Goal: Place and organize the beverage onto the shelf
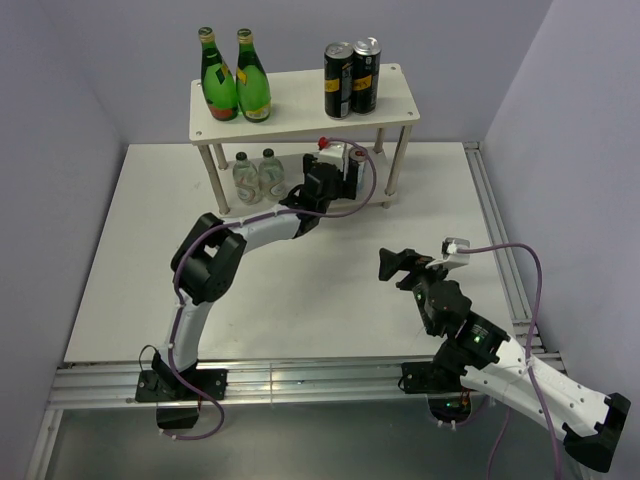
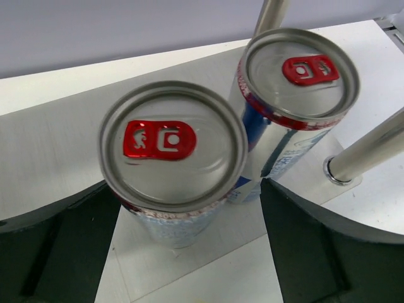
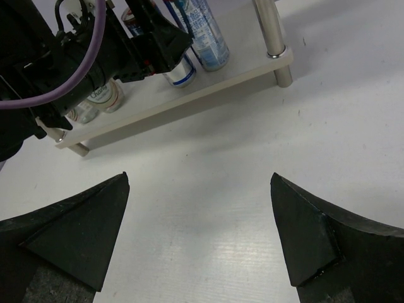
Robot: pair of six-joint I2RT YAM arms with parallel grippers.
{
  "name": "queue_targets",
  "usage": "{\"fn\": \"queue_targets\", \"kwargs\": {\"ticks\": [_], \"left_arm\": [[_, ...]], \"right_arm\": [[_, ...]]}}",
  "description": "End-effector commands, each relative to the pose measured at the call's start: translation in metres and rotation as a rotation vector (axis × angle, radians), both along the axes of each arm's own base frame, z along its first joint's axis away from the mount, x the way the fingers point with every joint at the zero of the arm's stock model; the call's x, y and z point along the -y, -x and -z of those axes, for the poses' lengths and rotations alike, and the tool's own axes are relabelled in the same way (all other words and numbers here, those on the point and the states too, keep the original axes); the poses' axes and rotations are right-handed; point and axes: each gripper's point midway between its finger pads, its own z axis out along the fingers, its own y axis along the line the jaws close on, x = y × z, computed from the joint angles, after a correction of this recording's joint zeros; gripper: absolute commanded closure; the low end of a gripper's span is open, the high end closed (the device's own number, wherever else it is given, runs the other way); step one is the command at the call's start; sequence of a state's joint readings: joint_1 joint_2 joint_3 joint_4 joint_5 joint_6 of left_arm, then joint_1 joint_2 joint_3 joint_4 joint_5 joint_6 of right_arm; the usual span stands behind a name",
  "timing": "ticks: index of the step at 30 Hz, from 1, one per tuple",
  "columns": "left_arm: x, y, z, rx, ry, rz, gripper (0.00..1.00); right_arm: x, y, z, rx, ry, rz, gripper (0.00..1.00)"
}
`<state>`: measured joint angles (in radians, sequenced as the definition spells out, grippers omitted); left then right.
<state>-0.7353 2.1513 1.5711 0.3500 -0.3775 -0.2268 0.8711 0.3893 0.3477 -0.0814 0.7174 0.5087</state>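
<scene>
The left gripper has its fingers spread to either side of a slim silver can. They are released, not gripping: bare board shows between the can wall and the right finger. The can stands upright on the lower board of the shelf, long axis vertical, red tab up, squarely in the gap between the fingers and a little farther in than their tips. The second silver can stands just beside it, farther back and to the right, so close that I cannot tell whether they touch. A shelf leg rises right of that.

The way out, I judge, is straight back toward the near side along the fingers' own line. Any sideways swing would knock the can into its neighbour, and the upper board overhead leaves little room to lift.

On the same tier to the left stand the two clear bottles. The black cans are on the upper board at the right.

The right gripper hangs with fingers wide apart and nothing between them, over the table, well apart from the shelf. The left arm is much the nearer.
</scene>
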Motion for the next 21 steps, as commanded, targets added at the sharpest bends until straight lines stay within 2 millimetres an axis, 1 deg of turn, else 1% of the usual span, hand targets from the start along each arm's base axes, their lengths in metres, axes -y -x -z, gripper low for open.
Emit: {"fn": "queue_targets", "kwargs": {"ticks": [1,2,4,5,7,8,9,10,11,12,13,14,15,16,17,18,19,20,21], "left_arm": [[0.007,0.007,-0.038,0.069,0.068,0.017,0.04],[0.008,0.011,-0.043,0.076,0.072,0.019,0.03],[0.003,0.017,-0.045,0.078,0.066,0.008,0.02],[0.003,0.021,-0.047,0.082,0.066,0.007,0.01],[-0.002,0.028,-0.043,0.073,0.046,-0.010,0.01],[-0.004,0.033,-0.052,0.085,0.051,-0.027,0.01],[-0.007,0.039,-0.047,0.074,0.039,-0.030,0.01],[-0.007,0.046,-0.057,0.082,0.054,-0.030,0.01],[-0.011,0.050,-0.059,0.081,0.054,-0.044,0.01],[-0.017,0.058,-0.048,0.058,0.030,-0.051,0.01],[-0.023,0.066,-0.060,0.061,0.055,-0.070,0.01],[-0.023,0.077,-0.058,0.048,0.057,-0.076,0.01],[-0.034,0.090,-0.038,-0.004,0.006,-0.102,0.01],[-0.033,0.108,-0.048,-0.022,0.041,-0.094,0.01],[-0.036,0.120,-0.045,-0.040,0.028,-0.094,0.01],[-0.047,0.135,-0.028,-0.064,-0.023,-0.111,0.01],[-0.045,0.163,-0.032,-0.076,-0.047,-0.078,0.01],[-0.045,0.178,-0.031,-0.084,-0.059,-0.055,0.01],[-0.048,0.195,-0.021,-0.100,-0.101,-0.021,0.01]], "right_arm": [[0.000,-0.001,-0.006,0.023,-0.039,0.009,0.00],[0.000,0.000,-0.006,0.022,-0.038,0.008,0.00],[0.000,0.000,-0.005,0.022,-0.039,0.008,0.00],[0.000,0.000,-0.006,0.024,-0.041,0.006,0.00],[0.001,0.000,-0.004,0.023,-0.040,0.011,0.00],[0.001,0.000,-0.003,0.022,-0.041,0.012,0.00],[0.001,0.000,0.000,0.018,-0.037,0.014,0.00],[0.001,0.000,0.000,0.016,-0.036,0.016,0.00],[0.001,-0.001,0.002,0.013,-0.035,0.018,0.00],[0.001,-0.001,0.003,0.012,-0.034,0.019,0.00],[0.001,-0.001,0.003,0.012,-0.036,0.019,0.00],[0.001,-0.001,0.003,0.010,-0.037,0.020,0.00],[0.000,0.000,0.002,0.009,-0.047,0.016,0.00],[-0.001,0.000,0.002,0.006,-0.048,0.009,0.00],[-0.005,0.001,-0.001,0.005,-0.054,-0.014,0.00],[-0.016,0.004,-0.010,0.011,-0.062,-0.075,0.00],[-0.023,0.004,-0.012,-0.008,-0.048,-0.107,0.00],[-0.025,0.004,-0.015,-0.025,-0.039,-0.114,0.00],[-0.025,0.005,-0.031,-0.041,-0.030,-0.117,0.00]]}}
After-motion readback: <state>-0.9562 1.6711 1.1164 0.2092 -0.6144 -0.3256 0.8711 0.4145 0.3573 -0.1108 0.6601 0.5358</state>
